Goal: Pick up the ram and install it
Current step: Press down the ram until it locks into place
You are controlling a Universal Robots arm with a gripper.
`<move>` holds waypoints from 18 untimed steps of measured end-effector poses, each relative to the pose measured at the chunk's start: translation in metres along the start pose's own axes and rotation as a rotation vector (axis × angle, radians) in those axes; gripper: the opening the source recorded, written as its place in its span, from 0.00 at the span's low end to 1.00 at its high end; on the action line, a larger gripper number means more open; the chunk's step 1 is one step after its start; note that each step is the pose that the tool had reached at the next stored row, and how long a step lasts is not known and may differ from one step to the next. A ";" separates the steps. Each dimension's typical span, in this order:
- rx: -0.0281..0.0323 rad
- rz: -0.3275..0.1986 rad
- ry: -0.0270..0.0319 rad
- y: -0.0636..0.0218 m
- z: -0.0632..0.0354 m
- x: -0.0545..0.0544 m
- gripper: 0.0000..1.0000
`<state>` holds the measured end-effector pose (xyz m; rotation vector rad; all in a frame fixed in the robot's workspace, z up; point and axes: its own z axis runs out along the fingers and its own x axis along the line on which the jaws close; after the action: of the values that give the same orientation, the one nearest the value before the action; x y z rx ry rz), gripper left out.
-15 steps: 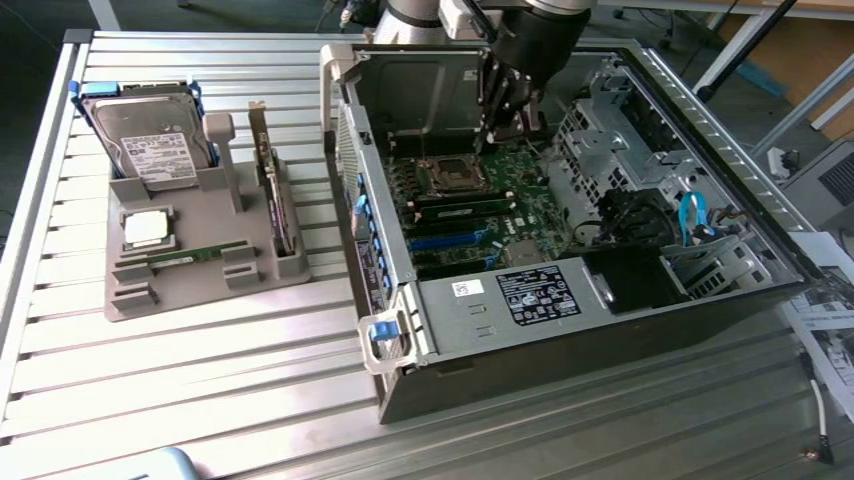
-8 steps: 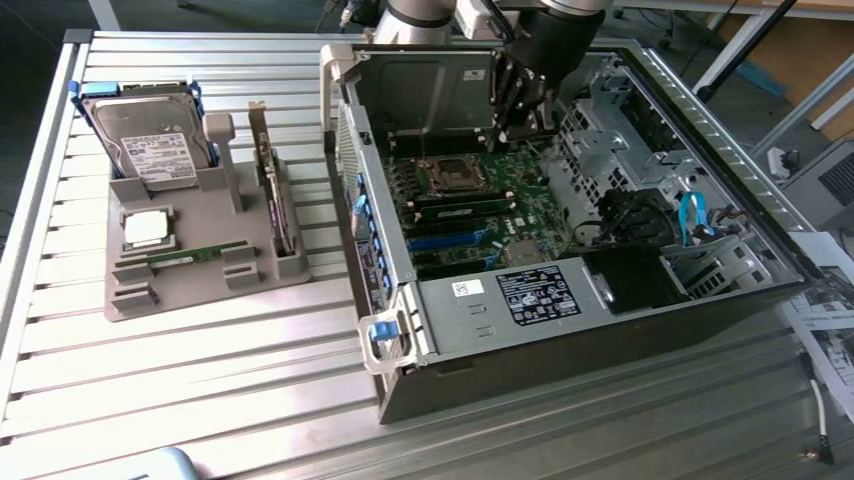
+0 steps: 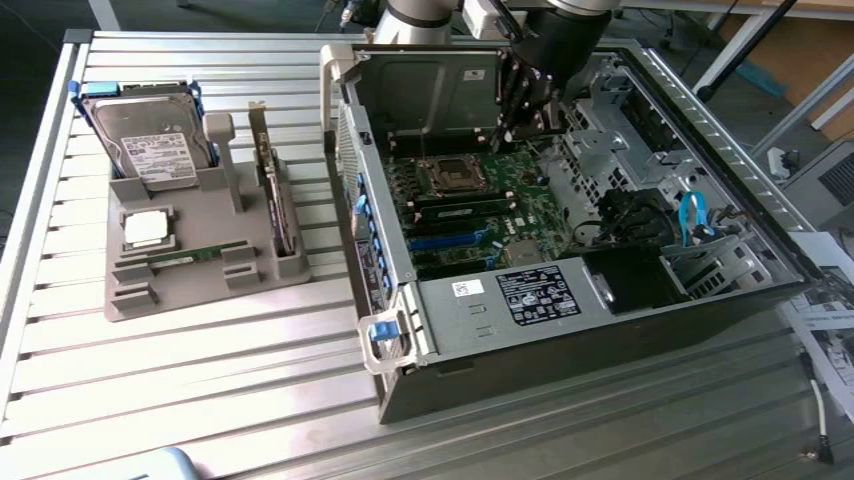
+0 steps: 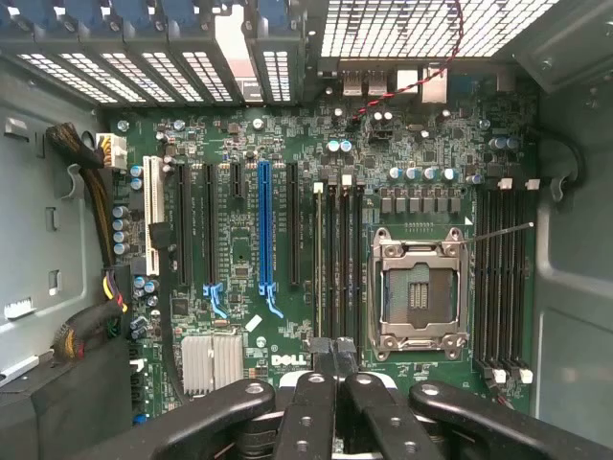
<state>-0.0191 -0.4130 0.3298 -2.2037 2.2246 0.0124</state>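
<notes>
One ram, a slim green stick, lies in the grey holder tray on the exterior view's left. A second slim stick looks seated in a memory slot beside the empty processor socket; it also shows as a green strip, the seated stick, on the motherboard. My gripper hangs inside the open computer case above the motherboard's far part. Its black fingers are pressed together with nothing visible between them, the gripper hovering over the end of the memory slots.
The tray also carries a hard drive, a square silver processor chip and an upright dark expansion card. Cable bundles, a drive cage and the case walls hem in the motherboard. Blue latches stick out at the case rear.
</notes>
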 end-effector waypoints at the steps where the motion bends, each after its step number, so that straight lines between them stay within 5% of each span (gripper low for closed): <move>1: -0.0001 0.000 0.0002 0.0000 -0.0007 0.000 0.11; 18: 0.0000 0.000 0.0001 0.0000 -0.0047 0.000 0.11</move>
<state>-0.0191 -0.4130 0.3346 -2.2038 2.2245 0.0122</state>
